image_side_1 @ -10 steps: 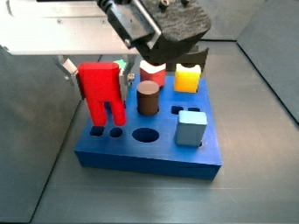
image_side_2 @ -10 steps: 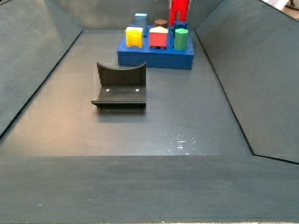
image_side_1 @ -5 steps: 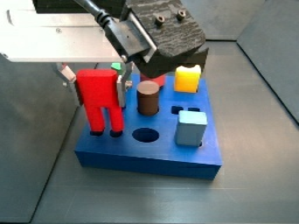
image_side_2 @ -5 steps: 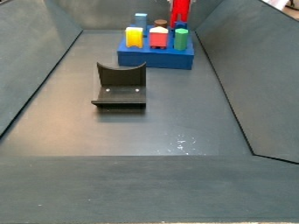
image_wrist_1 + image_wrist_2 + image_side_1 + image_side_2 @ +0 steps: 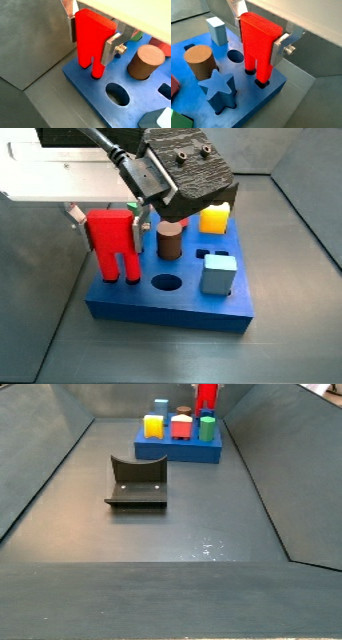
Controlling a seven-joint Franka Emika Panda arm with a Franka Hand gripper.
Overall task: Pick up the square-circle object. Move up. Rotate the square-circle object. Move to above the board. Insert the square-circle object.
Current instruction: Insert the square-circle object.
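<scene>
Right, the gripper (image 5: 92, 35) is clamped on the upper part of the square-circle object (image 5: 92, 42), its silver plates flat against either side, holding it upright over the corner of the board (image 5: 87, 90). Both legs look to be entering their holes, so this is the insert step; next it wants a straight push down, then letting go.

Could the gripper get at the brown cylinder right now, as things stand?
Probably not yet: the gripper is shut on the square-circle object, whose legs are just at their holes in the board. The brown cylinder stands close beside, its top unobstructed.
</scene>
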